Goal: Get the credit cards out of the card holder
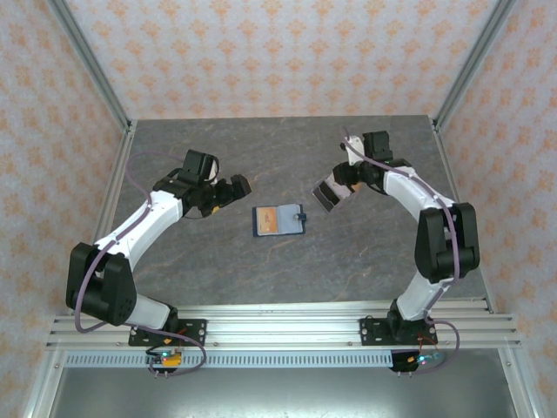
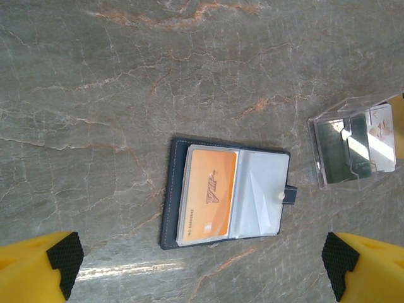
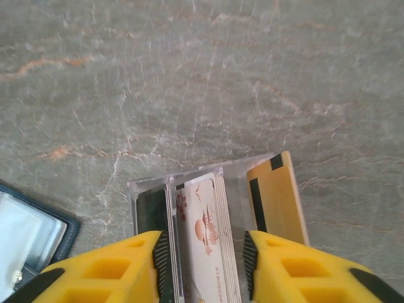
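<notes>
First the left pincer [image 1: 231, 192], wide apart and empty; card holder [image 1: 278, 220] flat and open on the surface [image 1: 365, 261] at its 4 o'clock, long side from 9 to 3, orange card [image 2: 208, 194] inside; right pincer [image 3: 205, 252] part open above credit cards [image 3: 203, 214], about as near.

- My right wrist camera cuts the navy blue bifold card holder [image 3: 44, 230] to one corner.
- The clear-sleeved stack of white, black and tan credit cards [image 3: 202, 214] runs off the bottom, partly behind the right gripper's [image 3: 203, 259] fingers.
- From above, I can't read the orange card's [image 1: 271, 219] print: too small.
</notes>
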Motion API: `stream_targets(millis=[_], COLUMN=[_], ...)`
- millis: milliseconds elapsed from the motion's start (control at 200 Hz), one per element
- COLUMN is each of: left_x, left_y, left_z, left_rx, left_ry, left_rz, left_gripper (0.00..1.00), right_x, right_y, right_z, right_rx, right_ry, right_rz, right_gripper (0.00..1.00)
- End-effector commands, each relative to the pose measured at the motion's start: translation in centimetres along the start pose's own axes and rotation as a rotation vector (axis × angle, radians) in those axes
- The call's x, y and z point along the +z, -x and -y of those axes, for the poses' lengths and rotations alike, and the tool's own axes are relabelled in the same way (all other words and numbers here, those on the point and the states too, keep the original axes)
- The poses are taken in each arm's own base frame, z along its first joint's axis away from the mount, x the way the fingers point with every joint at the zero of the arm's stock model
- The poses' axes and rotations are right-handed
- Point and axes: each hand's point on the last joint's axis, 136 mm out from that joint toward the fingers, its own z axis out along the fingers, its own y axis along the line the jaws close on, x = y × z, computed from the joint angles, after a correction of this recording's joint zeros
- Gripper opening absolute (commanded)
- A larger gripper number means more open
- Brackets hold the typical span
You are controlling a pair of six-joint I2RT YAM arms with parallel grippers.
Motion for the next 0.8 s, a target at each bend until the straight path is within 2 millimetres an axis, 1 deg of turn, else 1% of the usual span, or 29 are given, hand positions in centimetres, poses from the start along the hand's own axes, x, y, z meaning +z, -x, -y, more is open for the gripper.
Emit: stream_targets(millis=[0,110,155,285,360,480,586,641,706,796], left_x=[0.1,0.3,0.4,0.7,1.1,1.7,2.3,2.5,2.8,3.2], left_y=[0.5,0.6,0.5,0.3,0.1,-0.5,-1.0,-1.2,-1.6,-2.1], left_z=[-0.5,-0.7,-0.8,-0.9,-0.9,-0.9,-0.8,-0.8,-0.8,-0.7], left_rx=[-0.007,-0.021,-0.025,-0.03,-0.032,-0.031,-0.038,-0.041,-0.043,-0.043], left_ry=[0.029,0.037,0.04,0.046,0.04,0.024,0.004,0.0,0.0,-0.003], left_rz=[0.007,0.01,0.007,-0.006,-0.022,-0.05,-0.074,-0.086,-0.096,-0.113], left_gripper=[1.0,1.0,1.0,1.0,1.0,1.0,1.0,1.0,0.98,0.95], right_x=[-3.6,-4.8,-5.1,-5.1,-4.6,-3.0,-0.9,0.3,1.5,3.1], right_y=[2.6,2.4,2.2,0.6,-0.3,-2.0,-3.5,-4.1,-4.9,-5.9], right_z=[-0.8,-1.9,-2.7,-5.7,-8.3,-13.3,-17.3,-19.1,-20.6,-21.4], right_rx=[0.126,0.275,0.345,0.493,0.532,0.563,0.627,0.663,0.694,0.743], right_ry=[-0.028,-0.042,-0.033,0.002,0.044,0.135,0.226,0.263,0.281,0.276], right_rz=[0.087,0.118,0.135,0.111,0.068,-0.001,-0.074,-0.1,-0.125,-0.16], right_gripper=[0.42,0.48,0.49,0.54,0.54,0.5,0.45,0.44,0.41,0.36])
